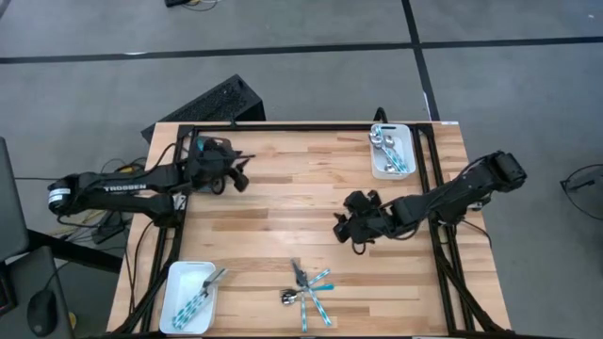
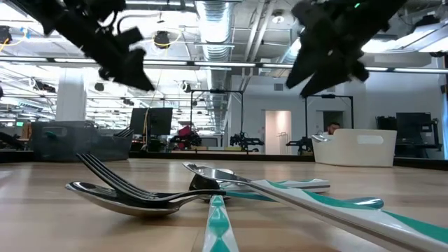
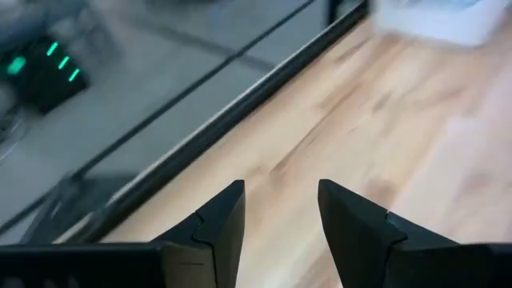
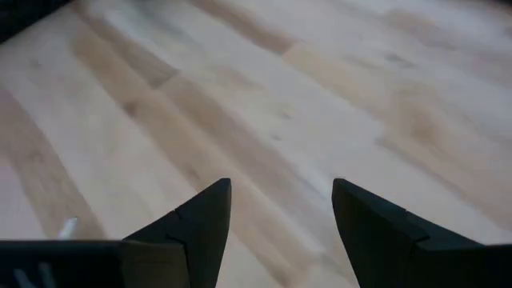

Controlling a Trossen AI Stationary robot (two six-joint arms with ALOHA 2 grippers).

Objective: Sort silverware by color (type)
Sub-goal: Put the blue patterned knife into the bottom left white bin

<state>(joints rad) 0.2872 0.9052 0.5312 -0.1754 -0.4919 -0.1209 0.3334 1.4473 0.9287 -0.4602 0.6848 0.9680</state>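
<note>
A small pile of silverware (image 1: 308, 290) with teal handles and shiny heads lies near the table's near edge; in the low view a fork rests on top of a spoon. More pieces lie in the white tray at the near left (image 1: 188, 298) and the white tray at the far right (image 1: 392, 151). My left gripper (image 1: 241, 172) hovers open over the far left of the table, holding nothing (image 3: 280, 210). My right gripper (image 1: 341, 226) hovers open right of centre, above bare wood (image 4: 282, 210).
A black frame rail (image 1: 283, 126) runs along the table's far edge and down both sides. A bulky black box stands on the floor beyond the far left corner. Bare wood (image 1: 283, 207) spreads between the two arms.
</note>
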